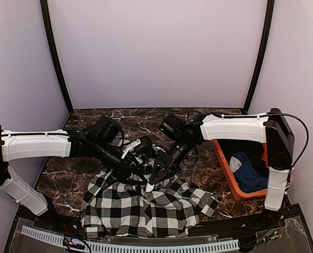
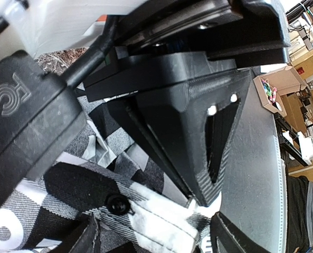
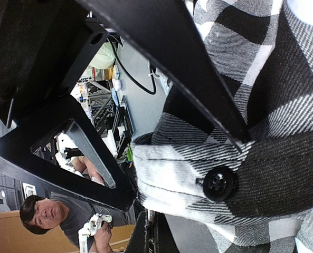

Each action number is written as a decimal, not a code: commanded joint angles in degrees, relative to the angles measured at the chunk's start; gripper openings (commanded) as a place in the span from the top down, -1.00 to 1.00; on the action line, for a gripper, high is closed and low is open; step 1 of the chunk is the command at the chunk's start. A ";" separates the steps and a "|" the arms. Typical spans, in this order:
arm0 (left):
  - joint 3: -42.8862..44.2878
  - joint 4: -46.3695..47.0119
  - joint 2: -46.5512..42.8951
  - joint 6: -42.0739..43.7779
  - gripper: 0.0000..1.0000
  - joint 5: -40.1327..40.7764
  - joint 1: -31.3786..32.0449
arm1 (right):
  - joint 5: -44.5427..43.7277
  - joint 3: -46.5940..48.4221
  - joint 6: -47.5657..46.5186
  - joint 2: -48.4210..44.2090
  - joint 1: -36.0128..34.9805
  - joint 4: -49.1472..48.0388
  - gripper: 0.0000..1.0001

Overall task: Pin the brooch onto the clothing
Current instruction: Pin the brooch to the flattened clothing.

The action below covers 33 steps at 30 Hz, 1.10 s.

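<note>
The black-and-white checked shirt (image 1: 140, 208) lies bunched at the table's near edge, with one part lifted up to the grippers. In the left wrist view its cuff (image 2: 161, 211), with a black button (image 2: 118, 203), sits between the spread fingers of my left gripper (image 2: 156, 234). My right gripper's fingers (image 2: 198, 132) come down together to the cuff's white corner. In the right wrist view, my right gripper (image 3: 152, 226) is shut, its tips at the edge of the cuff (image 3: 167, 179). I cannot tell if anything is pinched there. The left fingers (image 3: 119, 192) straddle the cuff. No brooch shows.
An orange basket (image 1: 226, 168) stands at the right and holds a dark blue garment (image 1: 248, 174). My two grippers (image 1: 145, 158) (image 1: 156, 176) almost touch above the shirt. The marble table top (image 1: 145, 118) extends behind them to the back wall.
</note>
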<state>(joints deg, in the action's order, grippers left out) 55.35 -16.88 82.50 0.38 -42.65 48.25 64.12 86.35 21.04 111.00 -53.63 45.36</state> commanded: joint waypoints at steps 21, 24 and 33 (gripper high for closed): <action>0.19 -2.57 2.32 1.11 -0.35 -0.08 1.13 | 1.65 1.54 -0.73 -0.82 -0.43 -0.79 1.00; 0.57 -3.00 2.69 1.00 -0.34 1.18 1.17 | 1.42 1.50 -0.73 -0.87 -0.52 -0.65 1.00; 1.66 -4.94 3.91 1.19 -0.36 4.07 1.76 | -0.06 1.80 -0.99 -0.48 -0.67 0.05 1.00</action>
<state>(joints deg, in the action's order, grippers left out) 56.23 -18.22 85.52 0.49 -42.15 49.39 62.26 86.35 21.04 111.00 -53.63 46.50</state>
